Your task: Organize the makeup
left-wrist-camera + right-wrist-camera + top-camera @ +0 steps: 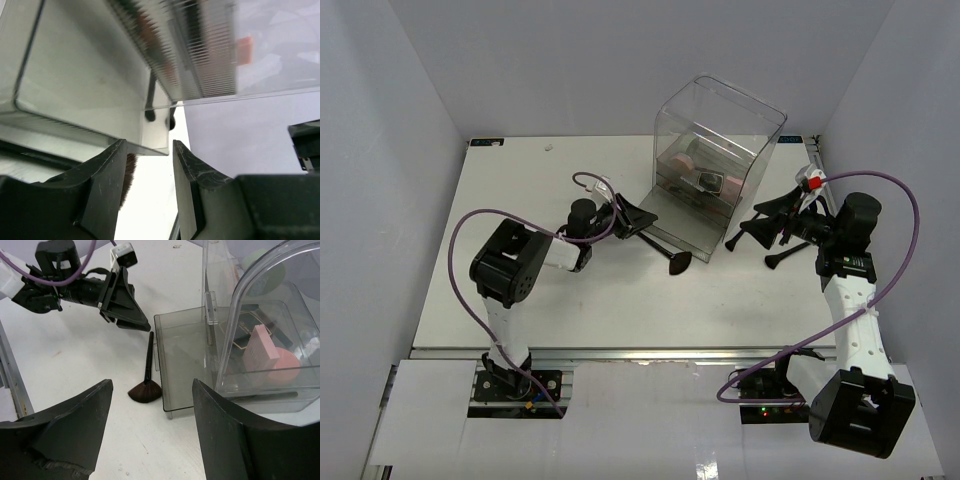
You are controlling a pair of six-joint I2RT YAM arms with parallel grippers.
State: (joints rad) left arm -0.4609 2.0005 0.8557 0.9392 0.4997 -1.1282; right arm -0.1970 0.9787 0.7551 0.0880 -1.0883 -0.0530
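Looking down from the overhead cam, I've got the white table (520,290) with the big clear drawer box (720,120) sitting around 1 o'clock from its middle. The smoky bottom drawer (182,360) sticks out of it toward 7 o'clock, and it looks bare to me.

The left gripper (650,222) is at 9 o'clock of that drawer. Its jaws are apart with nothing between them. The right gripper (752,250) is over at 3 o'clock of the drawer, jaws spread wide and gripping nothing either.

The fan brush (145,390) lies flat on the table just beside the drawer's edge. Its handle end is close to the left fingertips and its head points toward 4 o'clock.

Inside the box I can make out the pink puff (284,367) next to a pink block (260,352). The little black compact (245,332) sits between them.
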